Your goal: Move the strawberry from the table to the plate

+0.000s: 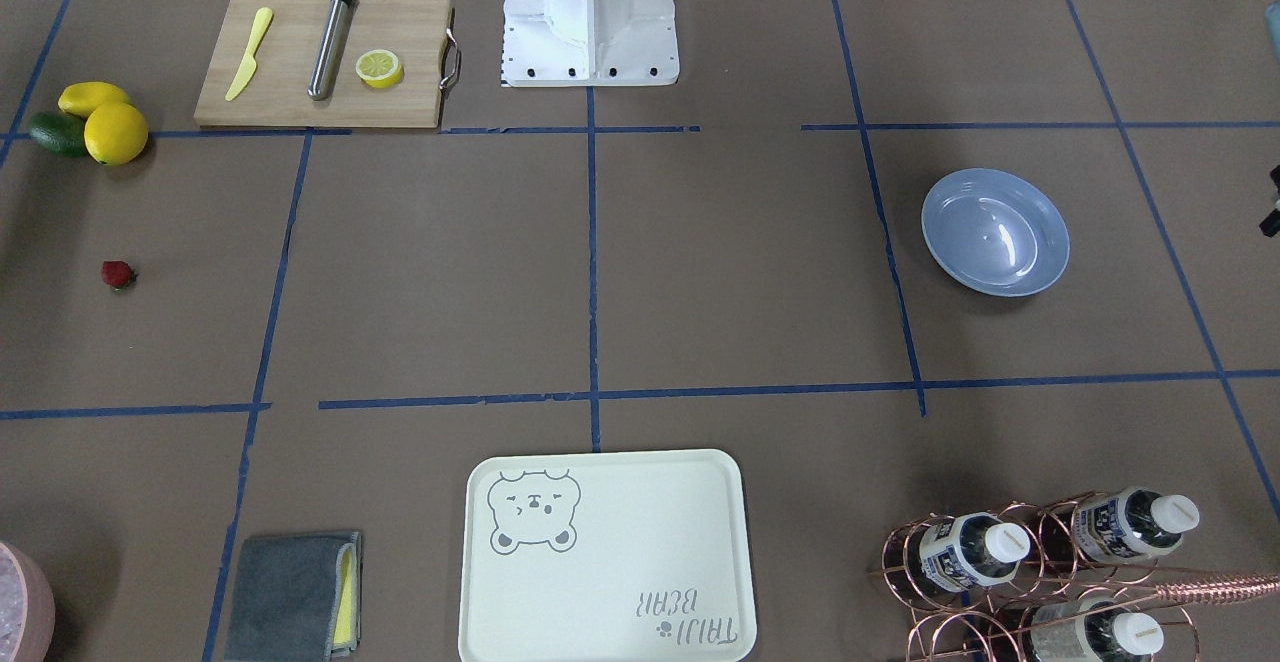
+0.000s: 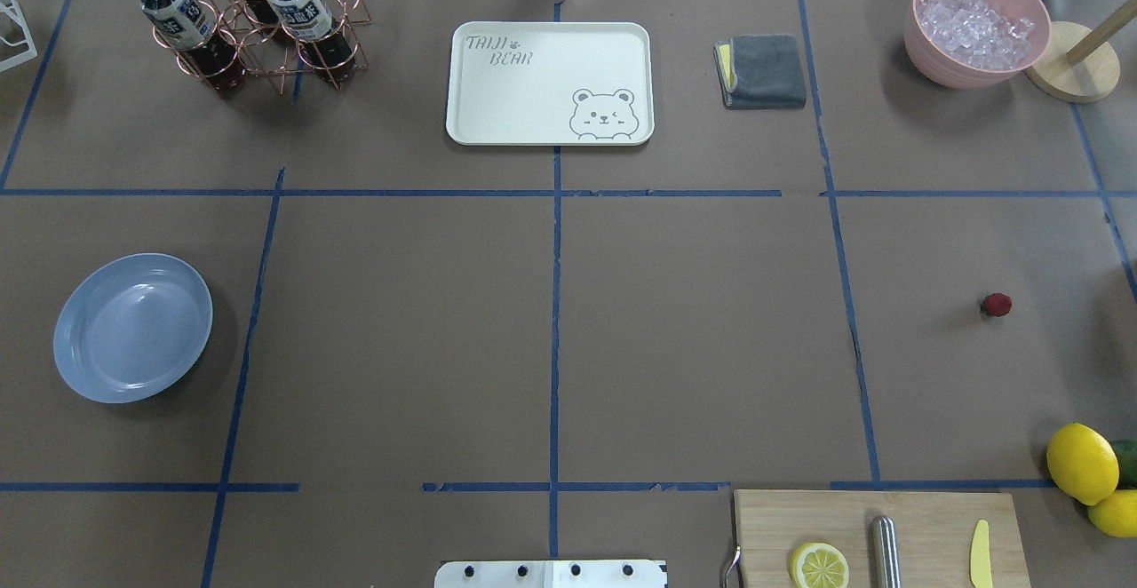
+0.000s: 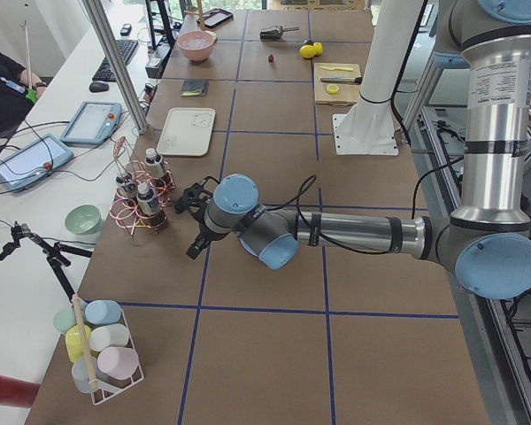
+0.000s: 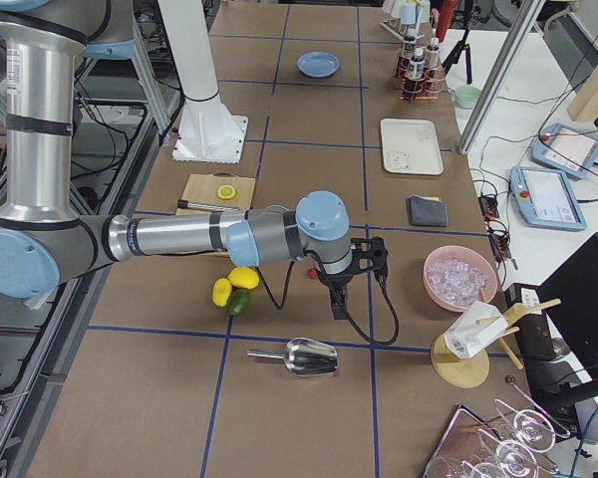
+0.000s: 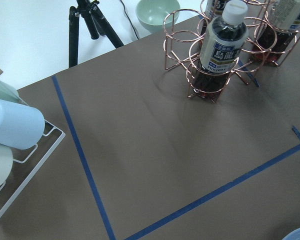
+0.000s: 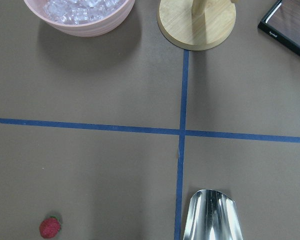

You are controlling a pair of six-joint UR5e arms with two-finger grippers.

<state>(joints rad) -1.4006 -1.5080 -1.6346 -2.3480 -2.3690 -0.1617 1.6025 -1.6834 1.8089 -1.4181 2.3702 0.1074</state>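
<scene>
The strawberry [image 1: 118,274] [image 2: 996,305] [image 6: 50,227] lies alone on the brown paper table [image 2: 693,321], small and dark red, on the robot's right side. The light-blue plate [image 1: 995,232] [image 2: 133,328] [image 4: 318,65] sits empty on the robot's left side, far from the berry. My right gripper [image 4: 354,269] shows only in the exterior right view, hovering close to the strawberry [image 4: 312,269]; it is open. My left gripper [image 3: 195,223] shows only in the exterior left view, high above the table beside the bottle rack; it is also open.
Two lemons [image 2: 1082,462] and an avocado [image 1: 58,132] lie near a cutting board [image 1: 320,62] holding a lemon half, knife and steel rod. A bear tray [image 2: 549,82], grey cloth [image 2: 761,70], bottle rack [image 2: 249,19], ice bowl [image 2: 975,24] and metal scoop [image 6: 212,215] stand around.
</scene>
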